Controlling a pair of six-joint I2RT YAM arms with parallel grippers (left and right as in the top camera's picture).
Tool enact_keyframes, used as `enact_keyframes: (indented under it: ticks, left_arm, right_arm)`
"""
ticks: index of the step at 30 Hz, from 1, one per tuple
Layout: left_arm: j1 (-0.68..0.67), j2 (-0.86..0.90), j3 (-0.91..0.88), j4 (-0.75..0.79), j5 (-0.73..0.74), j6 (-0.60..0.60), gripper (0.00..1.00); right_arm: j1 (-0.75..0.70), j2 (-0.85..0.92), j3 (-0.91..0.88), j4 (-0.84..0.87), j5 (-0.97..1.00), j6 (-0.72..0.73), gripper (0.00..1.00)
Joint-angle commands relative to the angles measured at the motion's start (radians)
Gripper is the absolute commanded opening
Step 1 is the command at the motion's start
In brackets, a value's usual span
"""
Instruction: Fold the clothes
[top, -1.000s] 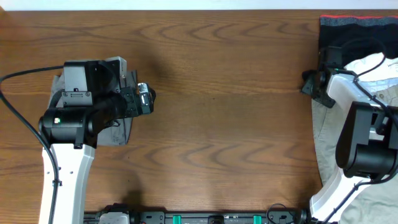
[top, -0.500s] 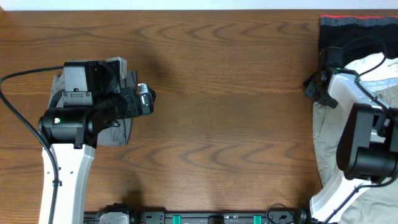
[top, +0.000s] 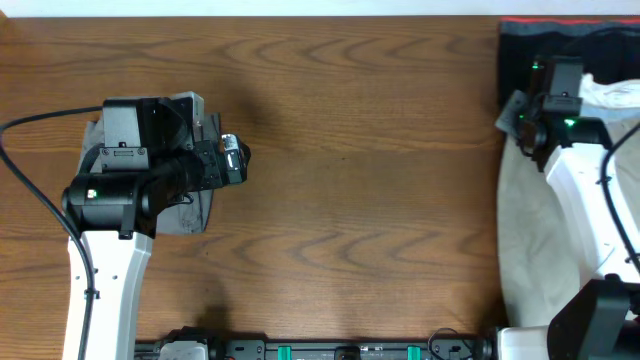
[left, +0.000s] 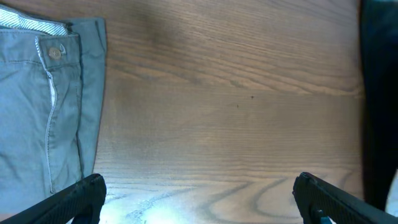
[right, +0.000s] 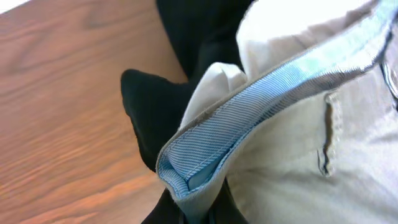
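khaki shorts (right: 292, 162), blue lining (right: 249, 118) pinched by right gripper (right: 198, 208), wrist view only

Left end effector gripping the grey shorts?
No: the left end effector hangs wide open over the table; the grey shorts lie flat beside it, not between its jaws.

Blue-lined beige shorts (right: 323, 174), grey shorts (left: 31, 112), seemingly black garment (right: 193, 31).

No writing, label, brand mark, number or sign can be read in any view. The button (left: 55, 53) on the grey shorts (left: 31, 118) is too blurred to show lettering. The blue waistband lining (right: 249, 118) of the pale khaki shorts (right: 311, 168) shows only plain weave.
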Motion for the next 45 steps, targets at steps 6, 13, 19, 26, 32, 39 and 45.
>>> enact_keyframes:
  ticks: [6,13,19,26,32,39,45]
  left_arm:
    - [-0.004,0.000,0.020,-0.007,0.014,-0.009,0.98]
    - [-0.004,0.000,0.020,-0.017,0.014,-0.009,0.98]
    - [-0.004,0.000,0.020,-0.019,0.014,-0.009,0.98]
    - [-0.004,0.000,0.020,-0.026,0.014,-0.009,0.98]
    - [-0.004,0.000,0.020,-0.026,0.014,-0.009,0.98]
    - [-0.004,0.000,0.020,-0.026,0.014,-0.010,0.98]
    - [-0.004,0.000,0.020,-0.026,0.014,-0.057,0.98]
  right_arm:
    - [0.172,0.004,0.004,0.065,0.020,-0.010,0.03]
    - [0.161,0.050,0.003,0.032,0.037,-0.003,0.09]
    - [0.142,0.114,0.003,0.028,0.013,-0.055,0.69]
    - [-0.039,0.127,0.003,0.111,-0.103,-0.055,0.14]
    - [-0.198,0.258,0.003,0.213,-0.165,-0.033,0.07]
    - [-0.258,0.496,0.003,0.386,-0.269,0.004,0.03]
    - [-0.304,0.638,0.003,0.411,-0.073,0.101,0.01]
